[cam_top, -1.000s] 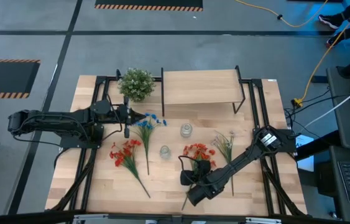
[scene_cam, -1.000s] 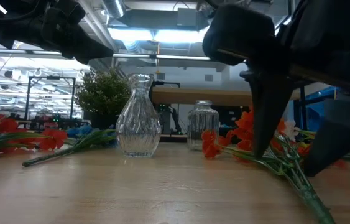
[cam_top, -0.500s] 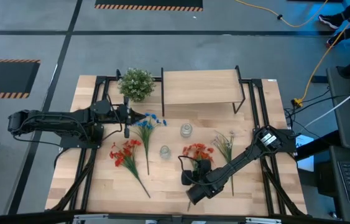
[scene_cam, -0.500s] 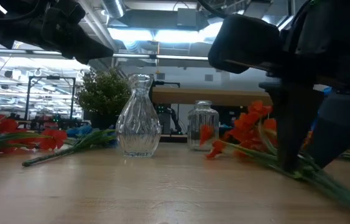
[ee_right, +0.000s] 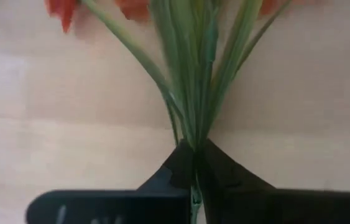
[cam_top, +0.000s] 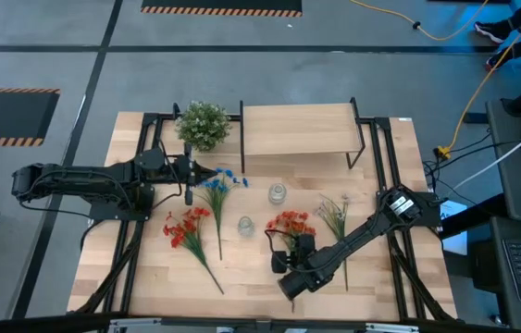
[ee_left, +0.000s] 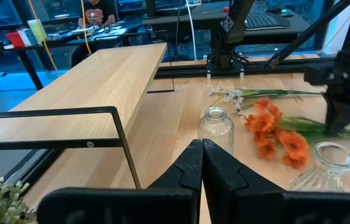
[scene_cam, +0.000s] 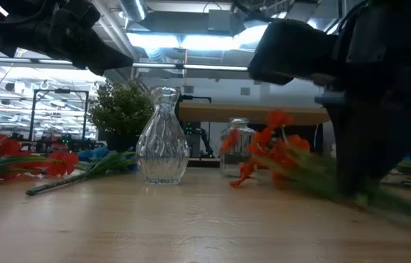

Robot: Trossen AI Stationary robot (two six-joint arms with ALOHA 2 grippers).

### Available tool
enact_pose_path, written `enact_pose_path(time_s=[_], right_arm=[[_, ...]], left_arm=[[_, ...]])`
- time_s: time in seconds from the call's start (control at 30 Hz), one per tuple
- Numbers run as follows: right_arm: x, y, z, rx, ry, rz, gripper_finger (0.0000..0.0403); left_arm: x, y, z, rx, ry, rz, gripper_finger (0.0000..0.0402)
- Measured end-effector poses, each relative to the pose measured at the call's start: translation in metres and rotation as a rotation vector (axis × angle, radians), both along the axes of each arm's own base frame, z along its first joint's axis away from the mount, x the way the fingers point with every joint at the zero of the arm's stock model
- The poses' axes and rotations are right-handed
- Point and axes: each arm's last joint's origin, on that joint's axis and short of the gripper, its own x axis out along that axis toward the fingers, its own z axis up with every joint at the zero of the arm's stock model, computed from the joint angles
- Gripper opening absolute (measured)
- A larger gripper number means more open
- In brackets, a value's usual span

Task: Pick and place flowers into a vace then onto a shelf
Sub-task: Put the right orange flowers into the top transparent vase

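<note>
Right gripper [cam_top: 290,262]: it sits near the front of the table with its fingers clamped on the green stems of 1 red-orange spray [cam_top: 294,225]. The right wrist view shows the stems pinched right at the fingertips.

Held spray: in the low view its blooms [scene_cam: 272,146] stand clear of the tabletop, so you appear to be lifting it. The lower stem trails toward the table.

Left gripper [cam_top: 212,172]: its fingers are pressed together on nothing, and it hovers by the blue spray [cam_top: 216,187], well apart from your work. Leave it there.

Vases: the tall fluted vase [scene_cam: 162,137] stands just beside the held blooms in the high view. The short jar [cam_top: 278,193] stands farther back, toward the shelf [cam_top: 297,129].

Other flowers: the second red-orange spray [cam_top: 188,231] lies to the left of the tall vase, and the pale spray [cam_top: 336,215] lies to the right of the held one.

Step in hand: raise the spray until the stem end clears the vase mouth, then tip it so the stem hangs down.

How to do it well: your grip is high, near where the stems branch, so expect the long stem to swing. Move slowly and let it settle before you lower it.

Risk: both glass vases are near the blooms. Lift before you move sideways, or the stem may knock 1 over.

Potted plant [cam_top: 204,123]: not your concern; it stays at the back left.
</note>
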Motion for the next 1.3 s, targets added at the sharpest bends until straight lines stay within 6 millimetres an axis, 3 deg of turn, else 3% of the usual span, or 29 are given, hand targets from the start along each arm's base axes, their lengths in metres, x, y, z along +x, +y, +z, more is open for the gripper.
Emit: enact_pose_path(time_s=[0.37,0.67,1.03,1.3], right_arm=[[-0.028,-0.001,0.056,-0.055,-0.024,0.120,0.0006],[-0.058,-0.007,0.101,-0.264,-0.101,0.261,0.0006],[-0.077,-0.021,0.127,-0.301,-0.061,0.453,0.0006],[-0.113,-0.058,0.119,-0.377,-0.211,0.562,0.0006]], left_arm=[[0.000,0.000,0.000,0.000,0.001,0.000,0.0004],[0.000,0.000,0.000,-0.001,0.001,0.000,0.0004],[0.000,0.000,0.000,-0.001,0.002,0.000,0.0004],[0.000,0.000,-0.001,-0.022,0.000,0.004,0.0004]])
